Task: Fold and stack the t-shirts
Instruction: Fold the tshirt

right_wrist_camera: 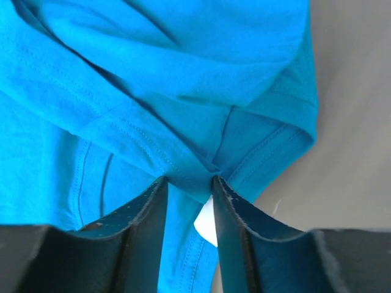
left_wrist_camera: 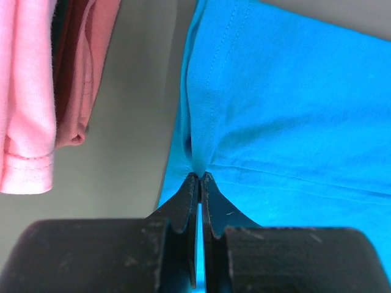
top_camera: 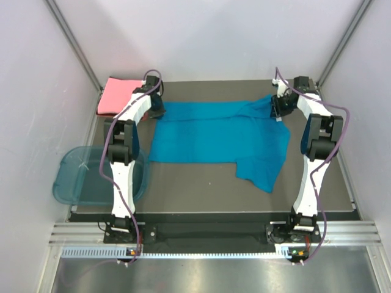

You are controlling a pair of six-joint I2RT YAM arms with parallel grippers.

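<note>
- At the far edge of the table [top_camera: 201,189], toward its left corner, the left gripper [left_wrist_camera: 200,177] is pinching the teal-blue t-shirt [left_wrist_camera: 293,110]. Its jaws are all but touching, and a thin tuck of the stitched hem is puckering right at the fingertips.
- Toward the far right corner, the right gripper [right_wrist_camera: 189,180] is closing on the same shirt with its jaws standing partly apart. A thin fold of cloth is lying in the gap, and the white neck label [right_wrist_camera: 206,223] is peeking out between the fingers.
- Between the two grippers, the teal-blue t-shirt is stretching along the far edge and lying mostly flat toward the middle of the table. On the right side, one part is trailing further toward the near edge.
- Near the left gripper, in the far left corner, the salmon-pink t-shirt [top_camera: 116,96] is sitting as a compact bundle of layers, with bare table showing between it and the teal one.
- Over the left edge, toward the near corner, the translucent blue tub [top_camera: 76,177] is resting right beside the teal shirt's near left corner.
- As for progress, the pink shirt is looking folded and set aside, so roughly half the job is appearing done.
- The teal shirt is looking early in its folding. Whether a first fold is already in it cannot be told.
- What is remaining, by this reading, is bringing the held edge over, folding the shirt down to a bundle like the pink one, and stacking the two.
</note>
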